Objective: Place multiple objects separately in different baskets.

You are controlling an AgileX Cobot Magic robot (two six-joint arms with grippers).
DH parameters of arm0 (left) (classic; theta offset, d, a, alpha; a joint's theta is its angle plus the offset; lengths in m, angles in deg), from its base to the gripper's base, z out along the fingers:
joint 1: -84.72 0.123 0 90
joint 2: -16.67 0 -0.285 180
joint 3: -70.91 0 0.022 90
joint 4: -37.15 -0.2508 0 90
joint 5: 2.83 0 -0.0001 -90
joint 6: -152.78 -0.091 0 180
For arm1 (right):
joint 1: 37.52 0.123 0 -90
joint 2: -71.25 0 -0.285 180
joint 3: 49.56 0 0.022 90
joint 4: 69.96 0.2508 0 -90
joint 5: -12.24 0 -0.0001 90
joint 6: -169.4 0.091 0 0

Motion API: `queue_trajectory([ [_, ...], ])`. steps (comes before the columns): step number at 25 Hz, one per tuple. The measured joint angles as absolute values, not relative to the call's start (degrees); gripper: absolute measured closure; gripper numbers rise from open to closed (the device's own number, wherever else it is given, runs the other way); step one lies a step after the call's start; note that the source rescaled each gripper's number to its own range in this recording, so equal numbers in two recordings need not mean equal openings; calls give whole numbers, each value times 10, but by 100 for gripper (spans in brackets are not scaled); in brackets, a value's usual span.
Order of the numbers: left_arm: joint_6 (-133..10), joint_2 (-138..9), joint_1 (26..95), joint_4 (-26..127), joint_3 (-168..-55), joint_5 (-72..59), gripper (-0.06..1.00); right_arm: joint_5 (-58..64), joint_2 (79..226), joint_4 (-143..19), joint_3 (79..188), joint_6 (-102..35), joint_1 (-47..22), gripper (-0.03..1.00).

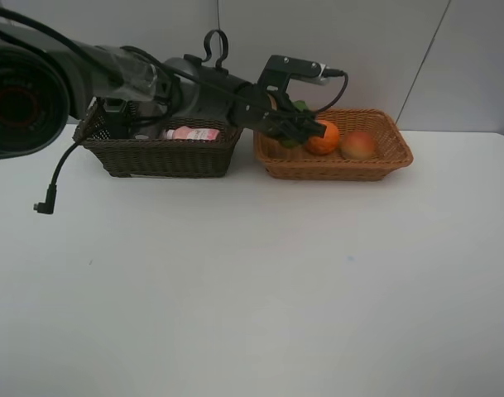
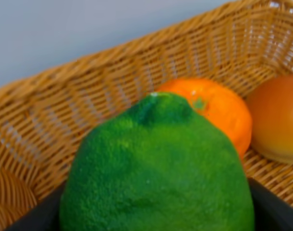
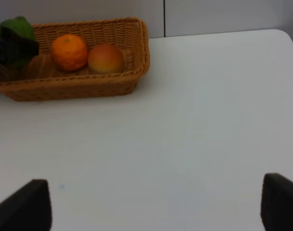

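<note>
**Lime over the tan basket, not yet let go**

Lime sits clamped in the left gripper, hanging just inside the tan basket at its end nearest the dark basket. Skin is pebbled, bright green, stem end facing the camera; the black jaw pads show at both sides of it.

Orange lies just beside the lime, peach next along; both rest on the basket floor.

Judgement on the drop: lower until the lime is close to the weave, keep it off the orange, then let go, so it settles rather than rolls. A release from this height may knock the orange.

Dark basket holds a pink bottle; other contents hidden behind the arm.

Right gripper idles over bare table, jaws spread wide, empty.
</note>
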State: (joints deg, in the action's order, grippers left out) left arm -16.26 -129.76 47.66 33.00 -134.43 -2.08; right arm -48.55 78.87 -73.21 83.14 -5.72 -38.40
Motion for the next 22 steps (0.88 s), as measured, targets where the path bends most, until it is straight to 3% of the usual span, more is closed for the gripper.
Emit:
queue_trajectory([
  [8,-163,-1300,477,331,-1344,-40,32,-485,789,-732,831,-57,-384,9],
  [11,-163,-1300,477,339,-1344,-40,7,-485,789,-732,831,-57,-384,9],
  [13,-163,-1300,477,341,-1344,-40,-3,-485,789,-732,831,-57,-384,9],
  [22,-163,-1300,477,343,-1345,-43,-5,-485,789,-732,831,-57,-384,9],
])
